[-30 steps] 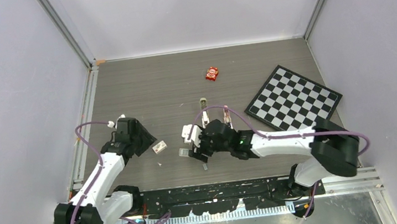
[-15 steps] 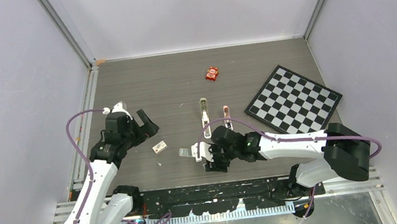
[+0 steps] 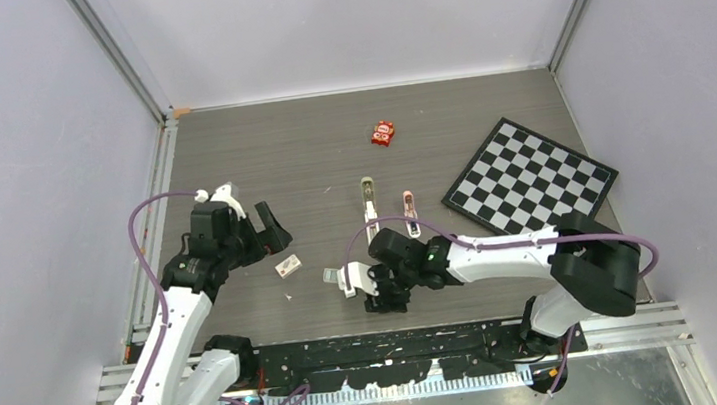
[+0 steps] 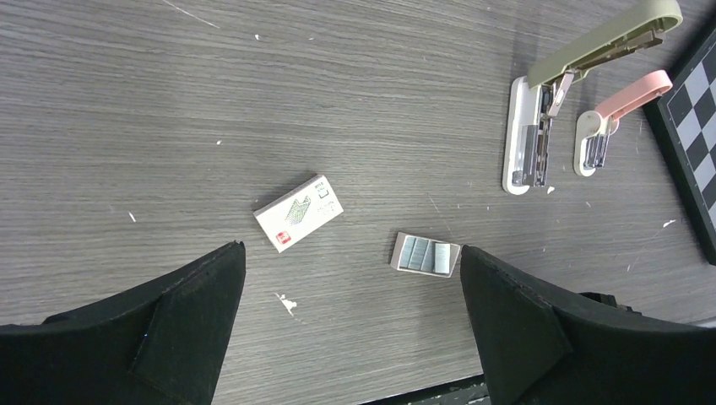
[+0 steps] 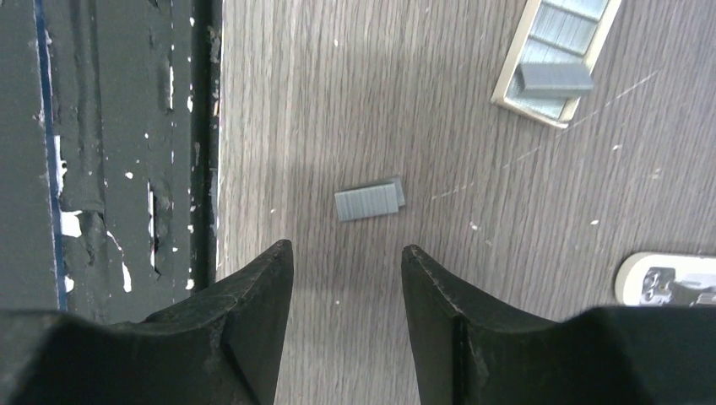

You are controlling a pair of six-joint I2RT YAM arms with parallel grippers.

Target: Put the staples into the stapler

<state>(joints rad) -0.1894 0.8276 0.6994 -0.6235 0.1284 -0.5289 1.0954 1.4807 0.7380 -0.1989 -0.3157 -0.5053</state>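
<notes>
The olive-grey stapler lies hinged open at mid table; in the left wrist view its top is swung up off the pale channel base. A small tray of silvery staples lies near the front, also in the right wrist view and the top view. A loose staple strip lies on the table just ahead of my open, empty right gripper, which is low near the front edge. My left gripper is open, empty and well above the table.
A white-and-red card box lies left of the tray. A pink-and-white piece lies beside the stapler. A red packet sits at the back, a checkerboard at the right. The black front rail runs beside the right gripper.
My right gripper has moved from beside the tray toward the near edge, over the loose strip. My left arm has lifted.
</notes>
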